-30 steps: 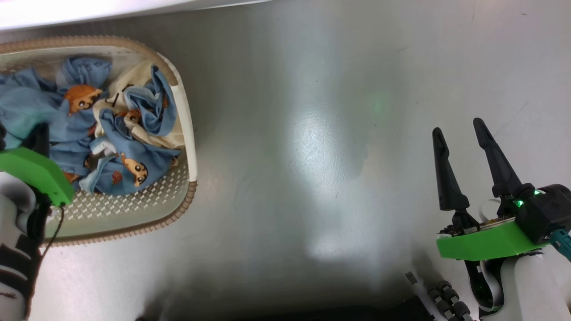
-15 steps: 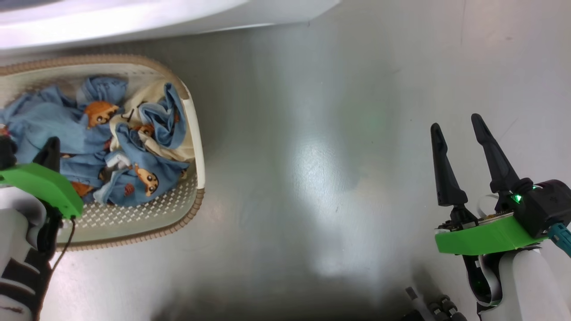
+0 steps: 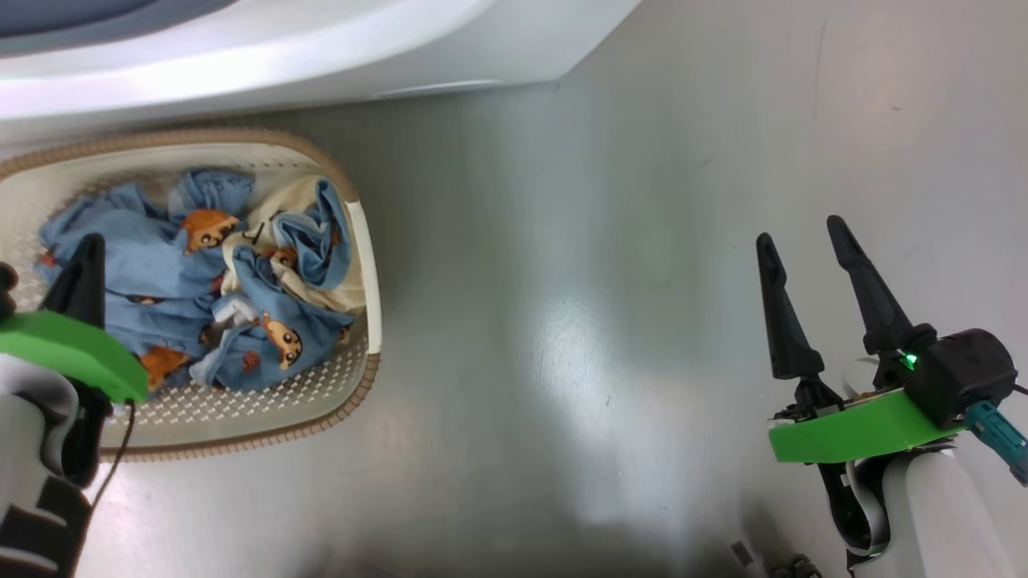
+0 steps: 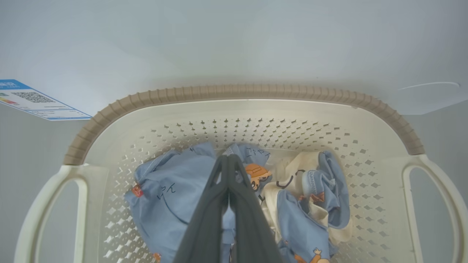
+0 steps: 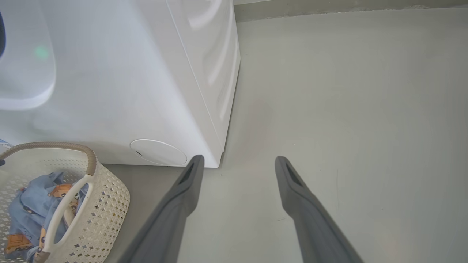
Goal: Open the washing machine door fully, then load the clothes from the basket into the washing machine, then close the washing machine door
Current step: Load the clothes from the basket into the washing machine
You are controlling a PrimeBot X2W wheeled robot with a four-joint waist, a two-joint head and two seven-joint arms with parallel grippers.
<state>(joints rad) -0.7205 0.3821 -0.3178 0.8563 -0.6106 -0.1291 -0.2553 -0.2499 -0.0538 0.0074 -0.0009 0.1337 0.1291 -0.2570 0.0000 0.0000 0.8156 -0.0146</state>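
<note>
while over the basket (image 3: pixel 265 405), left fingers (image 4: pixel 212 212) together; right fingers (image 3: pixel 783 321) wide above glossy floor (image 3: pixel 562 321) by washing machine (image 3: pixel 321 56)

- Bright, even light; soft white glare on the grey floor (image 3: pixel 578 337).
- The washing machine (image 3: pixel 321 56) front looks washed out — wrist views bend at the edges.

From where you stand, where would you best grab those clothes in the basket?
Probably a raised blue fold of the clothes, pinched from straight above: the heap lies crumpled and loose, and the basket walls block the sides.
</note>
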